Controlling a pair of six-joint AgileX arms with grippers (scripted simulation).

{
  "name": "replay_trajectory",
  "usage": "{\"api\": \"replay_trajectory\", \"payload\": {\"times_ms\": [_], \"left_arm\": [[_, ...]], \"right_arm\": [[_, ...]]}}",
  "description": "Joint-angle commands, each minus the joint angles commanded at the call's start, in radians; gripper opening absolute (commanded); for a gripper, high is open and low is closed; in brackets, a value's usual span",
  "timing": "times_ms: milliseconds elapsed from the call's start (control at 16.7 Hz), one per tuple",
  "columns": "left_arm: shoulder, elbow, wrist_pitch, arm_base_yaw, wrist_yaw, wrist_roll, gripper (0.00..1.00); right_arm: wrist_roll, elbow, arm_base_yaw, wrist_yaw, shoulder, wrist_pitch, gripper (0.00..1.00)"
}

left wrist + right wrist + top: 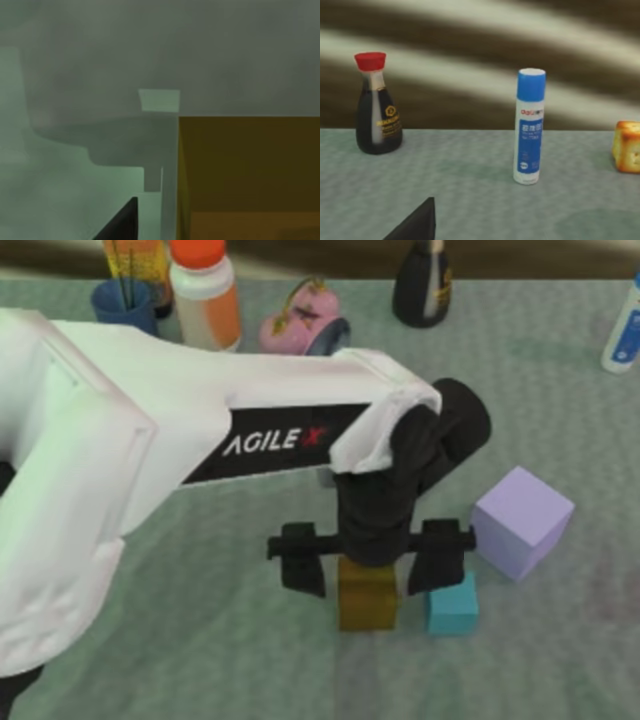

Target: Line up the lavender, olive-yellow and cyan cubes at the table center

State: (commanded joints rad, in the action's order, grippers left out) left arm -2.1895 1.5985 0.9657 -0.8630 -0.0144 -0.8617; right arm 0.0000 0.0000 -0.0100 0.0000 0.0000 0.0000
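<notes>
The olive-yellow cube [367, 598] stands on the table near the middle, with the small cyan cube [453, 608] just to its right and the larger lavender cube [522, 520] farther right and back. My left gripper [368, 562] hovers open over the olive-yellow cube, one finger [300, 560] on each side and apart from it. In the left wrist view the olive-yellow cube [250, 170] is at the lower right, with a gap to the one dark fingertip [122, 225] showing. My right arm is parked outside the top view; only one fingertip [420, 222] shows, well off centre, nothing by it.
Along the back edge stand a blue cup [125, 302], an orange-capped white bottle [205, 295], a pink object [300, 320], a soy sauce bottle [425, 280] and a blue-and-white glue stick [625, 325]. A piece of toast [627, 147] lies near the glue stick [529, 127].
</notes>
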Motion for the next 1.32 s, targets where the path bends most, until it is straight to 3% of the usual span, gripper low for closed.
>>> {"api": "replay_trajectory", "payload": {"times_ms": [480,960,1320], "left_arm": [[0.001,0.004,0.004,0.000,0.000,0.000,1.00],[0.065,0.171,0.238,0.015,-0.001,-0.006,1.00],[0.075,0.164,0.236,0.016,-0.001,-0.004,1.00]], "right_arm": [[0.000,0.000,0.000,0.000,0.000,0.000,1.00],[0.000,0.000,0.000,0.000,0.000,0.000,1.00],[-0.002,0.009,-0.003,-0.001,0.009,-0.007,1.00]]}}
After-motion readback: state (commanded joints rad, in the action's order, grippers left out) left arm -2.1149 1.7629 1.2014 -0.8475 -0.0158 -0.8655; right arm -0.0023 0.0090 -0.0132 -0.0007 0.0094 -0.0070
